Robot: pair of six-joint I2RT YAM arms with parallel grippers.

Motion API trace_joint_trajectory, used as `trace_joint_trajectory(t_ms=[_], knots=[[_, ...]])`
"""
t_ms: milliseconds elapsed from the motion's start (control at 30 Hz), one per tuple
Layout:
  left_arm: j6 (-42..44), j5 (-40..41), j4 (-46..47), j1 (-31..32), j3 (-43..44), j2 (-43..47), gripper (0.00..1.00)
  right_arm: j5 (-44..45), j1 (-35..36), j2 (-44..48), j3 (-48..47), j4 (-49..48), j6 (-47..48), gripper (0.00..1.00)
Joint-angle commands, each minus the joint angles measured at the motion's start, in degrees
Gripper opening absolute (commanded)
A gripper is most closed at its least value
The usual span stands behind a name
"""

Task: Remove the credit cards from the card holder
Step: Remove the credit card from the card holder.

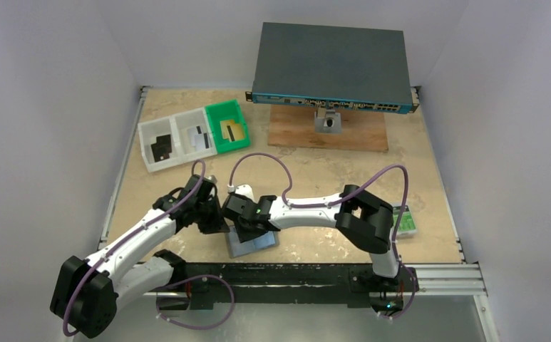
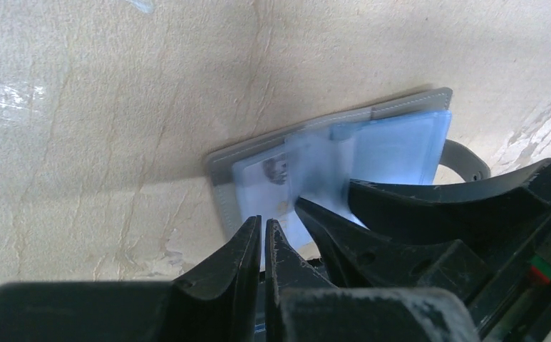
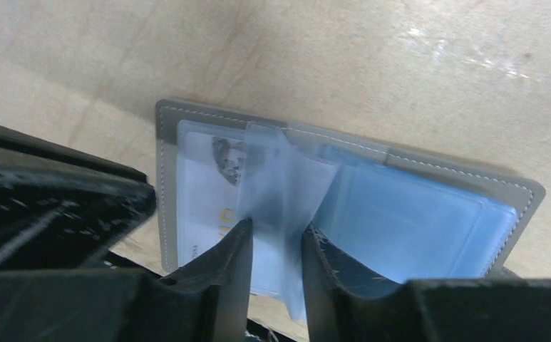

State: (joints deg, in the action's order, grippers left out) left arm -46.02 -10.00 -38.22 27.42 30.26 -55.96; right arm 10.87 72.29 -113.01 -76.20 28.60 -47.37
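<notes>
The card holder (image 1: 254, 243) lies open near the table's front edge, with a grey stitched rim (image 2: 222, 182) (image 3: 164, 142) and bluish clear pockets. A pale credit card (image 2: 266, 174) (image 3: 204, 192) with a small portrait sits in its left pocket. My left gripper (image 1: 212, 216) (image 2: 263, 224) is closed to a hairline just above the holder. My right gripper (image 1: 240, 211) (image 3: 277, 231) is closing on a raised clear pocket leaf (image 3: 283, 189) (image 2: 318, 167). A black card (image 1: 161, 148), a silver card (image 1: 201, 137) and a gold card (image 1: 234, 132) lie in trays.
Two white trays (image 1: 147, 132) (image 1: 184, 122) and a green tray (image 1: 219, 110) stand at the back left. A large dark grey box with ports (image 1: 331, 68) sits on a wooden board (image 1: 358, 135) at the back. A small green and white object (image 1: 404, 221) lies to the right.
</notes>
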Motion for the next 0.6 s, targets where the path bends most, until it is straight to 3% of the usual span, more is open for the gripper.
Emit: trace_joint_trajectory(t_ms=[0,167,567], knots=[[1.48,-2.68,2.22,-0.28,-0.54,-0.73,0.06,-4.26,0.20,-6.58,3.70,-3.40,-1.34,0.22],[2.24,-4.67,3.23,-0.22,-0.69,-2.13,0.06,-6.64,-1.01,-4.33,7.17,-7.82,-2.36,0.14],[2.07,-4.15,6.68,0.08,-1.36,-8.53,0.04,-17.35,-6.57,5.82,22.35,-28.94,-6.07,0.11]])
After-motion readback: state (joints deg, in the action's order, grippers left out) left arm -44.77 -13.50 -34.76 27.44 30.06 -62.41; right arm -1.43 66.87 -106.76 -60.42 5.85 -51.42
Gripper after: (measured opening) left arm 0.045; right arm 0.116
